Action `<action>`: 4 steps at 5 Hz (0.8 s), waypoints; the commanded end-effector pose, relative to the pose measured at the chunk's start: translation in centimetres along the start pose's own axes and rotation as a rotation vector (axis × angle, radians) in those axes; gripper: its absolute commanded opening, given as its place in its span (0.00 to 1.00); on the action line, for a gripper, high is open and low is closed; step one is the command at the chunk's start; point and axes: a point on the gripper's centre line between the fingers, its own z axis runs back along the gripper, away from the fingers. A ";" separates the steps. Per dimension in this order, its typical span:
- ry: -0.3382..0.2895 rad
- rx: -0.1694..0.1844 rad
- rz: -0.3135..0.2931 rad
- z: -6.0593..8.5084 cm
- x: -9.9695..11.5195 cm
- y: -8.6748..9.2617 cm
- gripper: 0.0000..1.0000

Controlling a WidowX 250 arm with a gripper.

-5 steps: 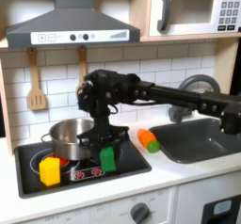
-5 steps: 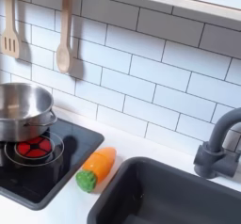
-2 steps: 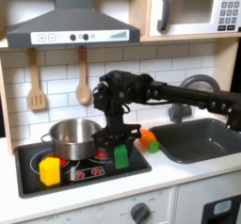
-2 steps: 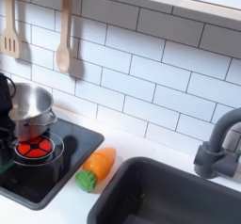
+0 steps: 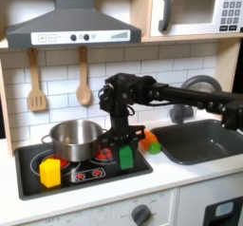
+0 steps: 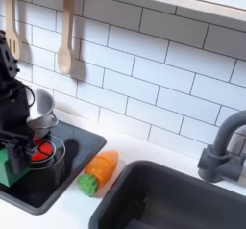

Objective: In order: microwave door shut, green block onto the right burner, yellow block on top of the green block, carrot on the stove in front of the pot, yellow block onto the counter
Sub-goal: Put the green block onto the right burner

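- Gripper [image 5: 124, 146] down over the stove [image 5: 33, 180], clamped on the green block [image 5: 125, 158]; same grip seen in the second exterior view, block [image 6: 12, 165] low beside the burner [image 6: 38, 152].
- Block looks just off the right burner, to its front right; contact with the surface hard to judge.
- Microwave [image 5: 195, 9] door shut already.
- Yellow block [image 5: 50, 172] at front of the stove, towards the first exterior view's left, well apart from the green one.
- Carrot [image 5: 149, 141] on the counter between stove and sink, near the gripper.
- Pot [image 5: 74, 137] just beside the arm.
- Risks: letting go too high could tip or bounce the block; a sideways drift could knock the pot or nudge the carrot; a tilted block would make a poor base for stacking the yellow one.
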 end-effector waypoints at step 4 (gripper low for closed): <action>0.005 0.052 0.024 -1.7 1.8 -2.1 0.00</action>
